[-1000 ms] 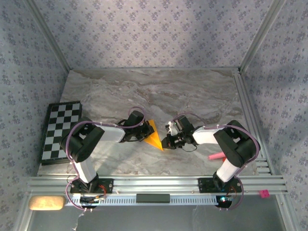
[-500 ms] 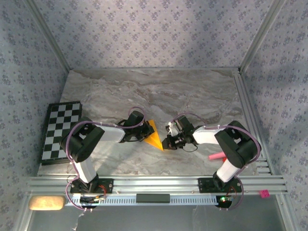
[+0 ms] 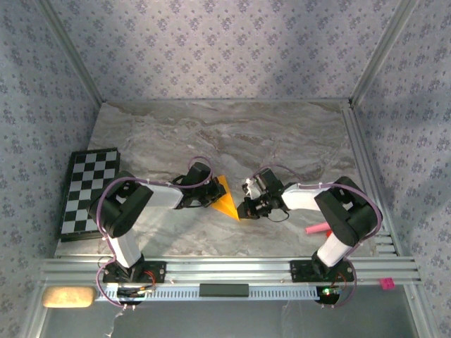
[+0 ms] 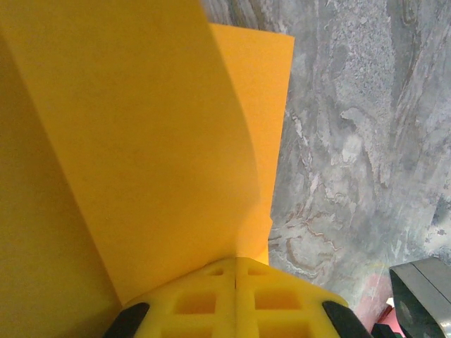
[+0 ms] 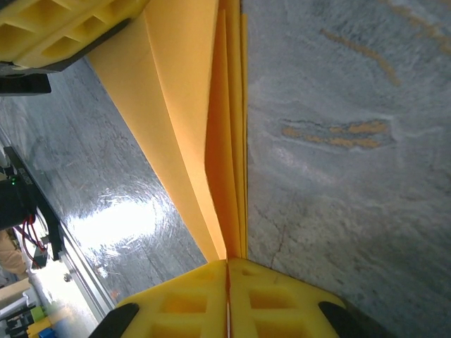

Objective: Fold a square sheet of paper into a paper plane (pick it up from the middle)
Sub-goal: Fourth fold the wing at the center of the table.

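One orange sheet of paper [image 3: 225, 197], folded into a pointed wedge, is sitting at the middle of the marble surface [image 3: 282, 141], between the arms. The left fingers [image 4: 218, 278] are pinching its left side, fully closed; the right fingers [image 5: 211, 279] are clamping its near tip, closed on the stacked layers.

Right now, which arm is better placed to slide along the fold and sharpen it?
Right, probably. The right gripper is shut on the stacked layers of the folded paper, the fold running straight ahead; the left gripper pinches a curved flap.
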